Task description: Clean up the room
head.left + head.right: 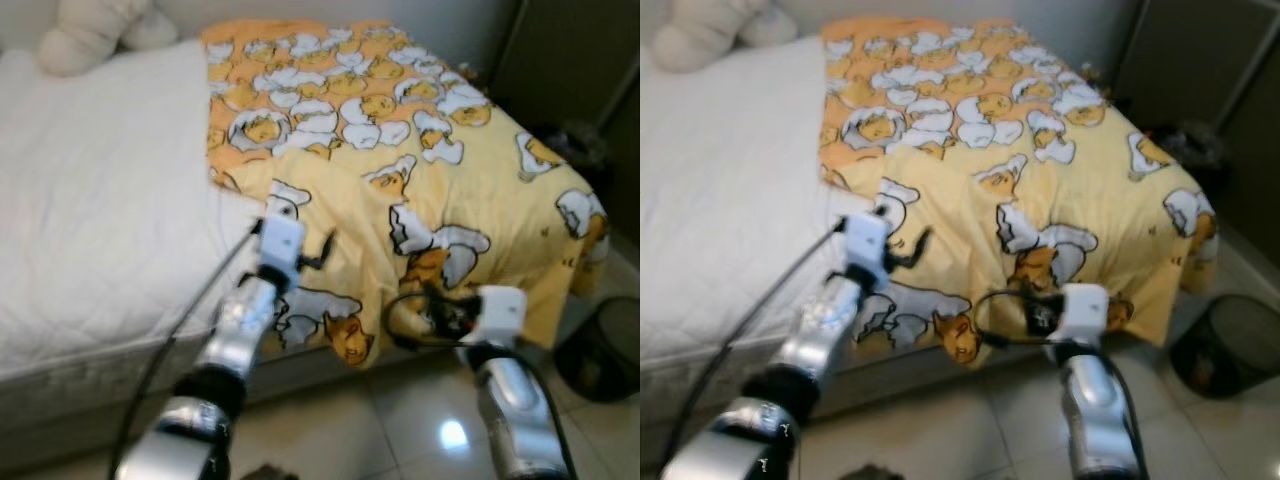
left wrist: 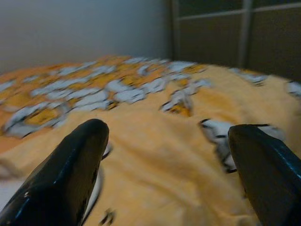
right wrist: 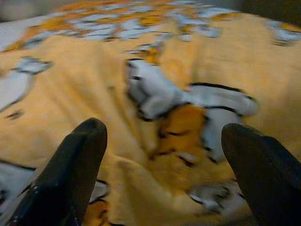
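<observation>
Where the yellow blanket [image 1: 400, 180] overhangs the bed's edge, both grippers' jaws gape wide, holding nothing.

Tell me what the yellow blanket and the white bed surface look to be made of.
Yellow blanket: soft, matte woven fabric, likely cotton or fleece; it creases and drapes limply over the bed's edge, printed with cartoon figures. White bed surface: quilted textile, matte; faint stitched grid lines show. Exact fibre can't be told.

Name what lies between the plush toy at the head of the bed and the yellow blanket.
Bare white mattress cover, seen in both eye views, separates the plush toy from the yellow blanket.
</observation>
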{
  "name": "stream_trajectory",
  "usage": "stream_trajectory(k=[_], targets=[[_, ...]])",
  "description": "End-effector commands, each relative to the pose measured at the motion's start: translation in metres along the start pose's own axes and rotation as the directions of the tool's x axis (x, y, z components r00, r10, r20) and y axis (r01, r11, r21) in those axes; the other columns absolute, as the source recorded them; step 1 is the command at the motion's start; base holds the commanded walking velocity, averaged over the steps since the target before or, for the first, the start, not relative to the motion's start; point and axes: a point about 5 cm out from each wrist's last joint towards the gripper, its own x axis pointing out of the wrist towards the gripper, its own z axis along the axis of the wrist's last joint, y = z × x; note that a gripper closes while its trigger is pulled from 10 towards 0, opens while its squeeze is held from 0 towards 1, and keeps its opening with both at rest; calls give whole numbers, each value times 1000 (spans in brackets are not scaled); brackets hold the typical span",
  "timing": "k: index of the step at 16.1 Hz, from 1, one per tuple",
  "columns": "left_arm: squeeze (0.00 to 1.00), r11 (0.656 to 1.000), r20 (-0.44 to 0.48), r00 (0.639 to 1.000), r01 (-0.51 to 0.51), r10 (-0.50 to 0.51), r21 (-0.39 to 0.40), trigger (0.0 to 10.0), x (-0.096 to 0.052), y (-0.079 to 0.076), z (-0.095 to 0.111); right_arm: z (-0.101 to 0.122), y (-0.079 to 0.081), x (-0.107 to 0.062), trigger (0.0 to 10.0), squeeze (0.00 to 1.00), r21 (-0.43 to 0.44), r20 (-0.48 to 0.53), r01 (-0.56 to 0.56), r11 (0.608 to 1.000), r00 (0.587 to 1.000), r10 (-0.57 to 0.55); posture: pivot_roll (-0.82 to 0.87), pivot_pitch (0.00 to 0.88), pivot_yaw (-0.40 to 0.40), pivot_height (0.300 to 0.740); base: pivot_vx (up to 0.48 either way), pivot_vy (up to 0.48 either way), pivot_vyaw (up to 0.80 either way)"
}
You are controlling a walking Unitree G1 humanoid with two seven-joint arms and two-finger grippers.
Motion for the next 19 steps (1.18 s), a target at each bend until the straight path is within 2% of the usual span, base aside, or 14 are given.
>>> stream_trajectory(k=[1, 2, 4, 6, 7, 8, 9, 11, 12, 13, 15, 17, 19], targets=[[0, 1000, 17, 1000, -17, 17, 18, 10000, 2, 6, 5, 2, 2, 3, 10000, 0, 16, 14, 11, 1000, 1000, -12, -14, 0, 24, 740, 0, 0, 0], [0, 1000, 19, 1000, -22, 22, 12, 10000, 2, 4, 5, 2, 1, 5, 10000, 0, 24, 8, 14, 1000, 1000, -14, -13, 0, 26, 740, 0, 0, 0], [0, 997, -37, 996, -75, 75, 14, 10000, -2, 7, -4, 7, 3, 11, 10000, 0, 21, 25, -2, 1000, 1000, 2, -12, 0, 26, 740, 0, 0, 0], [0, 989, -66, 988, -135, 139, 61, 10000, -6, 16, -10, 13, 8, 16, 10000, 0, 11, 49, -22, 1000, 999, 21, -9, 0, 28, 740, 0, 0, 0], [0, 984, -35, 984, -172, 174, 54, 10000, -13, 23, -9, 18, 6, 12, 10000, 0, 19, 97, -2, 1000, 995, 0, -8, 0, 26, 740, 0, 0, 0], [0, 980, 7, 981, -196, 196, 31, 10000, -27, 29, -7, 23, 1, 0, 10000, 0, 5, 148, 25, 1000, 989, -25, -10, 0, 25, 740, 0, 0, 0], [0, 982, 27, 982, -186, 185, 42, 10000, -37, 30, -5, 24, -1, -8, 10000, 0, -15, 165, 31, 999, 986, -28, -13, 0, 26, 740, 0, 0, 0], [0, 988, 46, 990, -139, 136, 74, 10000, -56, 22, -1, 16, -6, -32, 10000, 0, -34, 159, 42, 999, 987, -36, 1, 0, 20, 740, 0, 0, 0], [0, 988, 56, 987, -153, 151, 29, 10000, -57, 22, 5, 13, -12, -44, 10000, 0, -24, 153, 81, 996, 985, -76, 5, 0, 18, 740, 0, 0, 0], [0, 982, 61, 980, -186, 188, -33, 10000, -64, 28, 8, 11, -13, -54, 10000, 0, -27, 135, 83, 996, 988, -79, 0, 0, 8, 740, 0, 0, 0], [0, 981, 61, 980, -189, 191, -48, 10000, -72, 30, 9, 9, -12, -59, 10000, 0, -23, 120, 73, 997, 990, -70, 10, 0, 0, 740, 176, 0, 0], [0, 985, 34, 986, -159, 162, -58, 10000, -65, 26, 8, 7, -11, -54, 10000, 0, -46, 107, 55, 997, 993, -50, 8, 0, 0, 740, 480, 0, 0], [0, 979, -4, 982, -191, 191, -77, 10000, -60, 30, 3, 9, -9, -44, 10000, 0, -44, 108, 51, 998, 993, -46, 6, 0, -1, 740, 480, 0, 0]])
